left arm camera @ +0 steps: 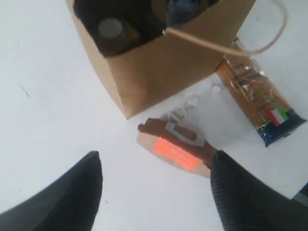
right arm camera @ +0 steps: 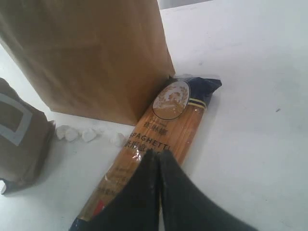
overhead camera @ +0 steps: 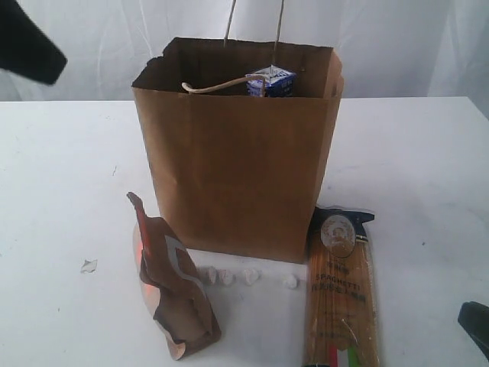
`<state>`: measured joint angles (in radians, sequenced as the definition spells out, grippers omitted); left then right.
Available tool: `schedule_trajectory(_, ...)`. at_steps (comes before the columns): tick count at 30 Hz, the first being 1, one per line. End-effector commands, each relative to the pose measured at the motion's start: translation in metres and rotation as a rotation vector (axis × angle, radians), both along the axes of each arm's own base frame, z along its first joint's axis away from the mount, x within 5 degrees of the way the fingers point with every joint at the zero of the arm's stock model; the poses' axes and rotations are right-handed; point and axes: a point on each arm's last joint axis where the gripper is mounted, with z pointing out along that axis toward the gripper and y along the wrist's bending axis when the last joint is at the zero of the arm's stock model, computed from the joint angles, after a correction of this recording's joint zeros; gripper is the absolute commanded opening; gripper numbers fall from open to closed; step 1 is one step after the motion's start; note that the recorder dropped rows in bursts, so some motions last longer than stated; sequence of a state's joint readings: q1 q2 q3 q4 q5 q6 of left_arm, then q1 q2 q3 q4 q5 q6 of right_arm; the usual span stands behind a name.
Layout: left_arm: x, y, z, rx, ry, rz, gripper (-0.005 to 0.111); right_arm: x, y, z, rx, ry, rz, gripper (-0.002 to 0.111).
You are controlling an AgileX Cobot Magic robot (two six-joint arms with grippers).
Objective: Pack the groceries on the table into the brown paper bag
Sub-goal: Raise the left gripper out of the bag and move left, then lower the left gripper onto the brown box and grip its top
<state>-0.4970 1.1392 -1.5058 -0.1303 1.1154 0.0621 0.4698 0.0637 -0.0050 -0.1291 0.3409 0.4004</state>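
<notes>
left pincer (left arm camera: 155,156) spread wide above crumpled brown-orange foil pouch (left arm camera: 175,151) | pouch's length runs finger to finger | right pincer (right arm camera: 157,159) closed over clear spaghetti packet (right arm camera: 168,122)

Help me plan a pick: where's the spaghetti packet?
Exterior view: the spaghetti packet lies flat on the table, right of centre, at the brown paper bag's near right corner.

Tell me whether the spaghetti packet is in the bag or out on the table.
Out. The spaghetti packet lies flat on the table, its dark end beside the brown paper bag's front corner.
</notes>
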Motion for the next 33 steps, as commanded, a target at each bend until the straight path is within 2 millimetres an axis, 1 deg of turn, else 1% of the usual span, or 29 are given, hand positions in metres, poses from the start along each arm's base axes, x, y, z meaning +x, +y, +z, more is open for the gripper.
schedule_trajectory(1, -0.004, 0.003, -0.029, -0.001, 0.096, 0.088, 0.067, 0.0, 0.0, -0.001, 0.0, -0.007, 0.0, 0.0)
schedule_trajectory(8, -0.02, 0.011, -0.059, -0.082, 0.17, 0.214, 0.067, 0.0, 0.0, -0.001, 0.0, -0.007, 0.0, 0.0)
schedule_trajectory(11, -0.019, 0.01, -0.072, -0.136, 0.198, 0.271, 0.067, 0.0, 0.0, -0.001, 0.0, -0.007, 0.0, 0.0)
schedule_trajectory(15, -0.013, -0.001, -0.086, -0.258, 0.23, 0.285, 0.067, 0.0, 0.0, -0.001, 0.0, -0.007, 0.0, 0.0)
schedule_trajectory(17, -0.008, -0.005, -0.093, -0.293, 0.24, 0.296, 0.067, 0.0, 0.0, -0.001, 0.0, -0.007, 0.0, 0.0)
schedule_trajectory(21, 0.005, -0.011, -0.108, -0.294, 0.251, 0.322, 0.067, 0.0, 0.0, -0.001, 0.0, -0.007, 0.0, 0.0)
schedule_trajectory(28, 0.025, -0.022, -0.125, -0.273, 0.28, 0.331, 0.067, 0.0, 0.0, -0.001, 0.0, -0.007, 0.0, 0.0)
schedule_trajectory(33, 0.033, -0.035, -0.136, -0.269, 0.312, 0.318, 0.067, 0.0, 0.0, -0.001, 0.0, -0.007, 0.0, 0.0)
